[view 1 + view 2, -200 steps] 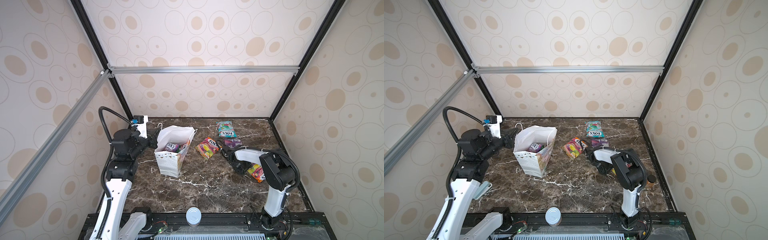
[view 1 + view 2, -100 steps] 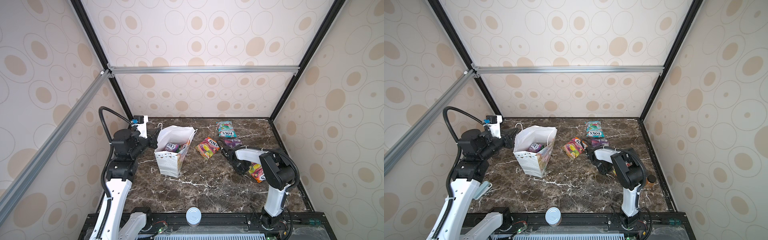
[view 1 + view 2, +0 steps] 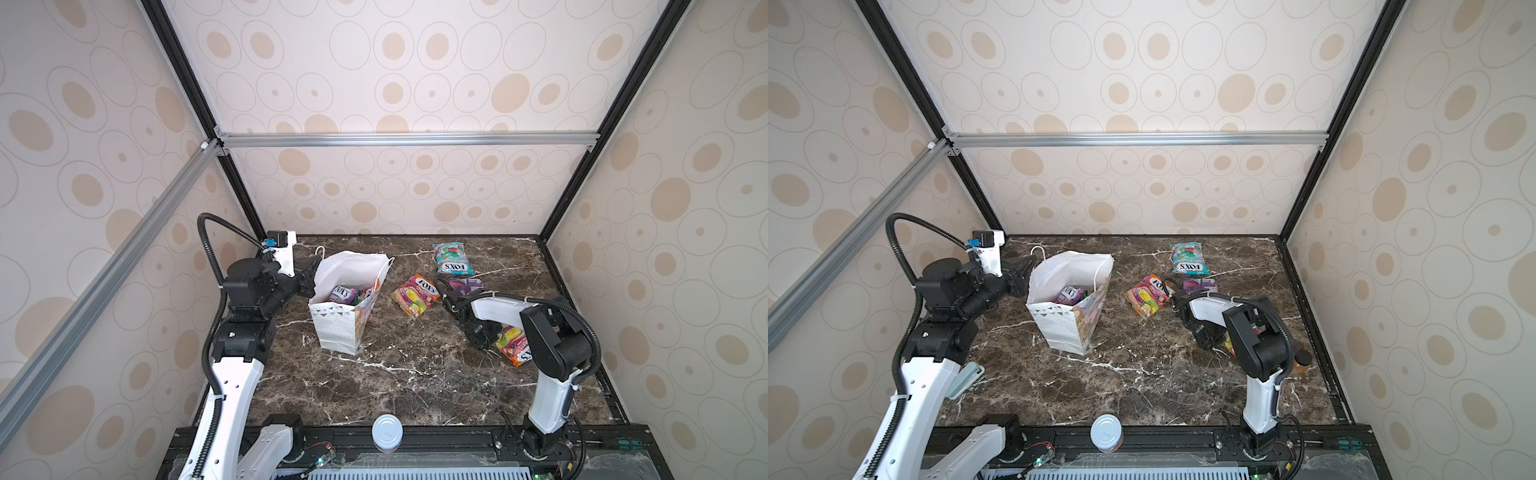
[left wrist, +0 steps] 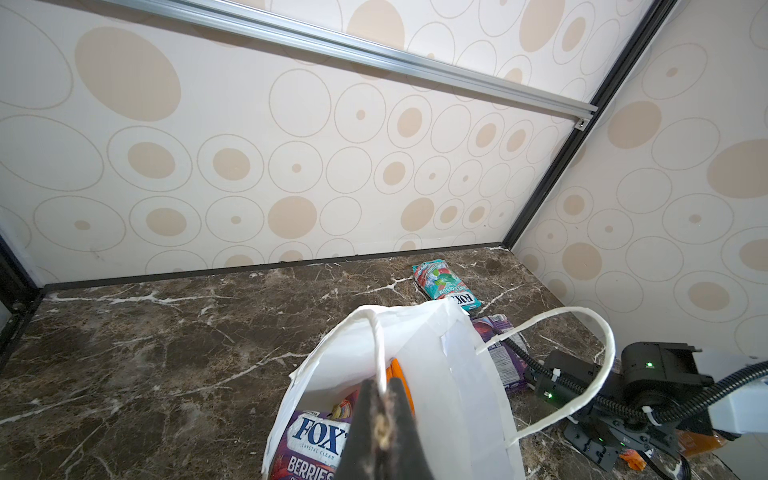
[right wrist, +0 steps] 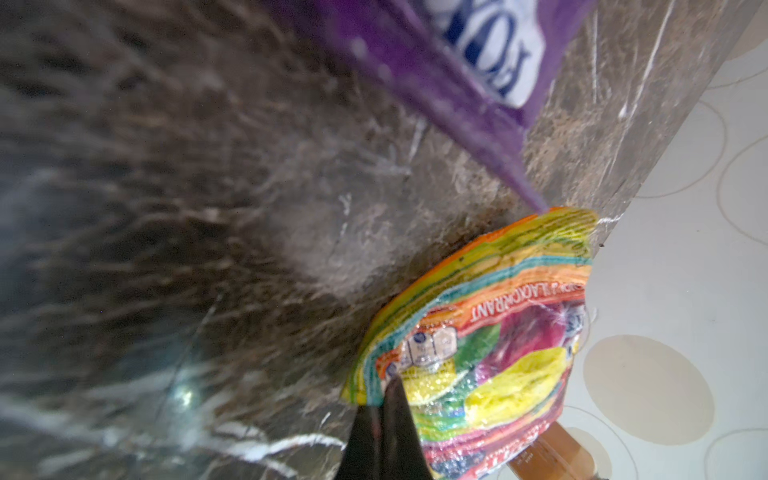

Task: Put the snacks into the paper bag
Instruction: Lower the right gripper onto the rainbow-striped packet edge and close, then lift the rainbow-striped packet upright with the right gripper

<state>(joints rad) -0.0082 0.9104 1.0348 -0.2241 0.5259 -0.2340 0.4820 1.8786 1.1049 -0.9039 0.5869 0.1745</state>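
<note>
White paper bag (image 3: 337,328) stands upright on the marble table (image 3: 374,395). Its mouth is held wide for loading, I think, because the left gripper (image 4: 384,401) is pinched together on the rim beside a cord handle, that arm reaching level from a raised elbow. The right gripper (image 5: 388,390), on an arm folded low with the wrist bent down, is closed on the edge of the orange fruit packet (image 5: 490,357), which lies flat near that arm's base.
</note>
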